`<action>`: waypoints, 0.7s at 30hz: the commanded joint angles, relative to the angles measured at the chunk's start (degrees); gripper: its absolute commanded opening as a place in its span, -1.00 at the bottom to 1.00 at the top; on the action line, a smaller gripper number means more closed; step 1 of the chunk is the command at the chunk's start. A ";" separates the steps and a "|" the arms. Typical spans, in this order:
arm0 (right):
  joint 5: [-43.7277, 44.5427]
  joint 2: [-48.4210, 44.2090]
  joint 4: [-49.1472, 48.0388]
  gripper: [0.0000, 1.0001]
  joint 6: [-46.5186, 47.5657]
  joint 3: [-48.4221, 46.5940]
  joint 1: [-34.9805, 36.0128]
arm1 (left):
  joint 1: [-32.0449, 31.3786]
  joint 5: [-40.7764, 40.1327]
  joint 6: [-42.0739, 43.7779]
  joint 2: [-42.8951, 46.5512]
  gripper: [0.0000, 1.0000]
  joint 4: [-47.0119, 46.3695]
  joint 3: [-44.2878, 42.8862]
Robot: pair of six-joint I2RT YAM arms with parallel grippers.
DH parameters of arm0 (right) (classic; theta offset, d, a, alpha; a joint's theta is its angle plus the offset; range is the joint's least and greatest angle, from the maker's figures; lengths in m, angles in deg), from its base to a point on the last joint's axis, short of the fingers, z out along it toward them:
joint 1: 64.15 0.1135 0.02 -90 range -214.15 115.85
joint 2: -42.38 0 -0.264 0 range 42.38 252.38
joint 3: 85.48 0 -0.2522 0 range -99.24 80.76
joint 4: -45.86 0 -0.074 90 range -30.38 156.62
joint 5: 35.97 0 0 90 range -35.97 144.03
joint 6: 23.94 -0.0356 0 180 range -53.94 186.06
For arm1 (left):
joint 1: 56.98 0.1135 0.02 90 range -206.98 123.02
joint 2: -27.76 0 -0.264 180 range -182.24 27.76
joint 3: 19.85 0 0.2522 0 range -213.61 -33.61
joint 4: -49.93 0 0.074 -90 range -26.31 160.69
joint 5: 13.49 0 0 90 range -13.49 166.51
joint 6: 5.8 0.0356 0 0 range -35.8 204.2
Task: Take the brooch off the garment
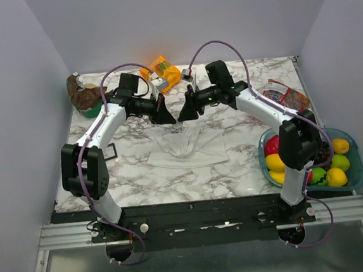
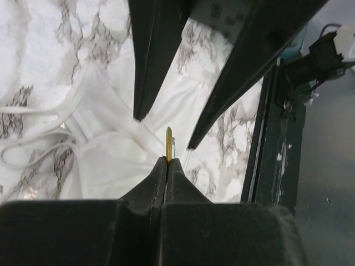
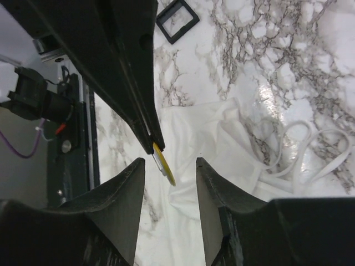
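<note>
Left gripper (image 2: 167,162) is pressed together on the brooch (image 3: 165,164), held edge-on above the garment (image 1: 189,149), which is spread on the marble surface (image 1: 235,163); it is clear of the cloth. Right gripper (image 3: 169,162) is spread, one finger flanking the brooch on each side. Seen from overhead, noted around the garment: black square frame (image 3: 177,21) at 9 o'clock, orange snack bag (image 1: 163,71) at 12, fruit bowl (image 1: 360,161) at 4.
</note>
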 commanded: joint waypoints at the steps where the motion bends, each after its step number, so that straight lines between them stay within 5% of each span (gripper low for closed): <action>1: -0.32 -4.80 4.74 0.06 10.97 1.03 -1.79 | 0.15 -5.45 6.49 1.69 -1.00 7.61 -2.62; 6: 0.20 -8.13 5.62 0.10 11.67 4.63 -4.77 | 4.10 -13.71 16.85 4.32 -1.00 16.04 -3.34; 12: 5.65 -10.51 6.15 0.13 14.14 9.64 -4.87 | 8.58 -38.03 33.36 10.74 -1.00 25.10 1.84; 21: 10.23 -10.25 5.72 0.16 14.59 9.73 -4.87 | 9.65 -67.57 38.06 14.88 -1.00 18.27 16.00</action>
